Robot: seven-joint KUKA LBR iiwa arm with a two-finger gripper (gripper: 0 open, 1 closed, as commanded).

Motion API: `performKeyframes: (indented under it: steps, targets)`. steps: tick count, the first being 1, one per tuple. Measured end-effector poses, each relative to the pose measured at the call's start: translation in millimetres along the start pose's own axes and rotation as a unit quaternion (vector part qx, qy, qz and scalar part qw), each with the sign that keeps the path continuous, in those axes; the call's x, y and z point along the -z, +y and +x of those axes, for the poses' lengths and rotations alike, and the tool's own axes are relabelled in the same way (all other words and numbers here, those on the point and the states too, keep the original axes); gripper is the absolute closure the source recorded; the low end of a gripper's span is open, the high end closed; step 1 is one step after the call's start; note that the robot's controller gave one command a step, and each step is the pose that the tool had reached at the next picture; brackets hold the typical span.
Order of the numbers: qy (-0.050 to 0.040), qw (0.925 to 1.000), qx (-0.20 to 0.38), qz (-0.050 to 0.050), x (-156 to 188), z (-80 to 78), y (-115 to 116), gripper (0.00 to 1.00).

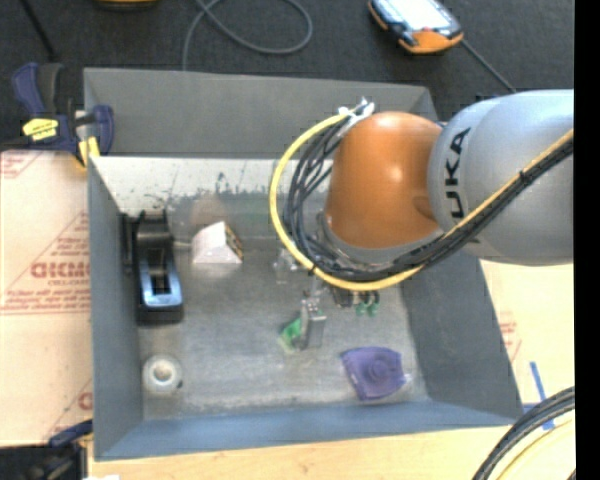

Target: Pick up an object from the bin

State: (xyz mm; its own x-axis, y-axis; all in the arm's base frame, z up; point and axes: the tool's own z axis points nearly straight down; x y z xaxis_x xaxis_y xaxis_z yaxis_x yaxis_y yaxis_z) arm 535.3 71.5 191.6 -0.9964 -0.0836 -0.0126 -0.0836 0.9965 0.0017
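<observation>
Claw (311, 321) over green piece (293, 335), well clear of bin walls (110, 303).

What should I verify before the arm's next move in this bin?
1. Gripper down inside the bin, mid-floor, away from the walls: ok.
2. Nearest thing is the small green object, right beside the gripper tip: ok.
3. Small green object actually gripped: cannot tell.
4. Purple object lies apart from the gripper, toward the near right corner: ok.
5. White block, tape dispenser and tape roll sit well off at the view's left: ok.
</observation>
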Motion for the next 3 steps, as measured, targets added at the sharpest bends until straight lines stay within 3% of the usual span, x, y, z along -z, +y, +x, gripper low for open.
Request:
performKeyframes:
  steps: [1,2,3]
  targets:
    - [0.006,0.9992,-0.039,0.001,-35,14.5,-8,0.0]
    - [0.0078,0.9995,0.029,0.001,-24,-22.1,-3,0.0]
    - [0.0028,0.998,0.064,0.0,-17,-23.7,-40,0.0]
